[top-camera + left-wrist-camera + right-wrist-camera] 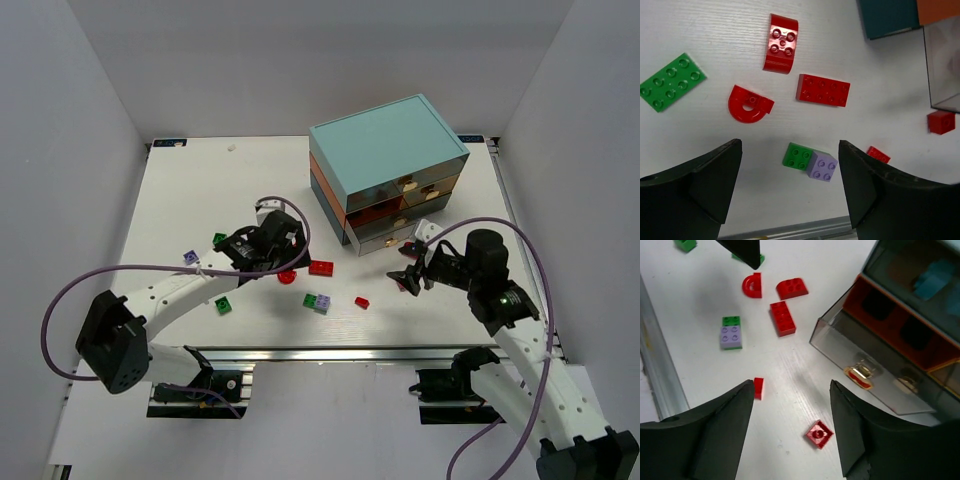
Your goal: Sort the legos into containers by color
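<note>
Legos [822,90]: maybe five red, four green

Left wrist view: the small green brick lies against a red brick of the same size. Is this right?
No. The small green brick lies against a lilac brick, not a red one; the left wrist view shows this. The green one is longer.

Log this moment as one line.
left fingers open, empty | right fingers open, empty | one drawer pulled out | legos loose on table
</note>
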### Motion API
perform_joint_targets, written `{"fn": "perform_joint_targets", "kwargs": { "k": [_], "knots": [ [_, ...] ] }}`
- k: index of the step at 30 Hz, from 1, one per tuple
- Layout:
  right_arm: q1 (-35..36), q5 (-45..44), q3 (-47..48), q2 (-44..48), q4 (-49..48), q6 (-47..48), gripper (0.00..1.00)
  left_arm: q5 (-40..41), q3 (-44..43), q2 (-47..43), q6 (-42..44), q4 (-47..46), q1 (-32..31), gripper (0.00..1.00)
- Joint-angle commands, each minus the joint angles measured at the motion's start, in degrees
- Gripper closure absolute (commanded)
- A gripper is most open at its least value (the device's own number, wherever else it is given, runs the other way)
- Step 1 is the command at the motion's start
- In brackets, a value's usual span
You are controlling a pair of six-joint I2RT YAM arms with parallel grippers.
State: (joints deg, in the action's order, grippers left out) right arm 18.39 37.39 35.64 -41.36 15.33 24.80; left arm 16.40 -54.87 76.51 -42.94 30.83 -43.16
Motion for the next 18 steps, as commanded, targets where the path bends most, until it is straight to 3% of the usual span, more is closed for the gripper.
{"fn": "perform_joint_targets", "kwargs": {
  "k": [1,4,8,11,18],
  "knots": [
    [-0.02,-3.89,-0.75,2.16,-2.41,0.52,0.32,2.67,-4.27,-0.14,-12.77,6.07,1.14,0.12],
    [-0.2,-5.3,0.48,0.85,-1.27,0.95,0.39,1.27,-4.11,0.83,-17.43,7.75,2.28,0.12],
    [-0.03,-6.36,0.66,0.76,-1.35,0.69,0.82,-1.54,-2.96,2.85,-22.88,7.75,3.42,0.13],
    [-0.2,-6.97,0.31,1.28,-1.71,0.43,0.86,-1.9,-3.75,5.83,-27.19,9.68,4.05,0.14],
    [-0.11,-8.38,-0.31,2.25,-2.76,0.16,0.87,-1.11,-5.42,11.81,-31.94,8.81,5.19,0.22]
  ]
}}
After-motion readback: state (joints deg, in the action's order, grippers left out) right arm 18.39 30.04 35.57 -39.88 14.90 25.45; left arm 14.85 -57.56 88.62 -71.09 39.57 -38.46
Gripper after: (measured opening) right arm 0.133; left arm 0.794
